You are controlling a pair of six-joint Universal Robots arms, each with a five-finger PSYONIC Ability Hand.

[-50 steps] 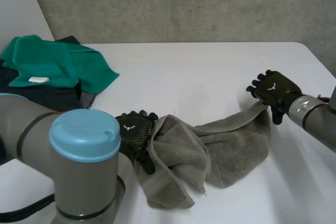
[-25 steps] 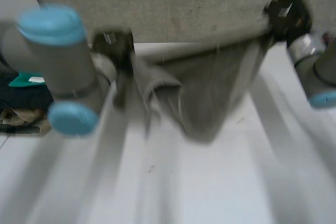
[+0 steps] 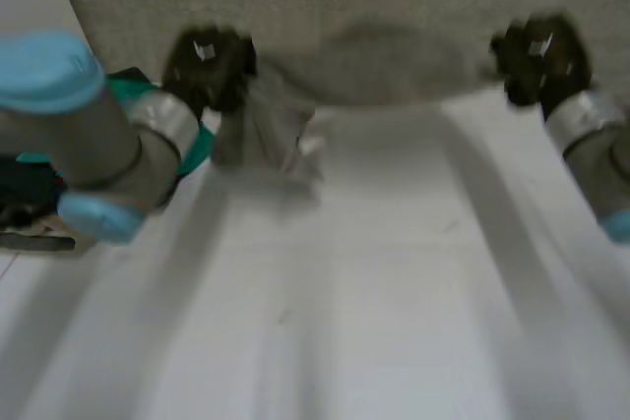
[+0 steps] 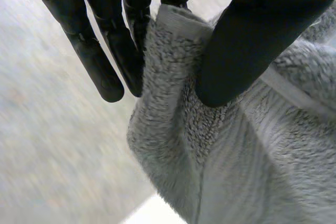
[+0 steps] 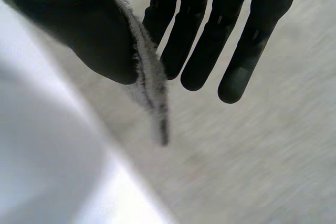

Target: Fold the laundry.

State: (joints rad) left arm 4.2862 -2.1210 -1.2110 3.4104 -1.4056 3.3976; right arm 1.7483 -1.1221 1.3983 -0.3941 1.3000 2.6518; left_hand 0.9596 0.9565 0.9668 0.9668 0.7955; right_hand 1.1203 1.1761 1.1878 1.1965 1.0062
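A grey towel (image 3: 364,61) hangs stretched in the air above the table between my two hands. My left hand (image 3: 209,66) pinches its left end, where a bunch of cloth dangles below. In the left wrist view the thumb (image 4: 252,40) presses the thick towel (image 4: 231,156) against the fingers (image 4: 128,30). My right hand (image 3: 539,51) holds the towel's right end. In the right wrist view the thumb (image 5: 79,30) and fingers (image 5: 202,45) pinch a thin towel edge (image 5: 149,87) between them.
A green towel (image 3: 192,135) lies on a pile of dark clothes (image 3: 30,194) at the table's left, behind my left arm. The white table (image 3: 374,302) spreads out below the lifted towel. A grey wall stands at the back.
Both hands have closed on the towel's ends and lifted it off the table, up and away from me. The towel now hangs stretched between them.
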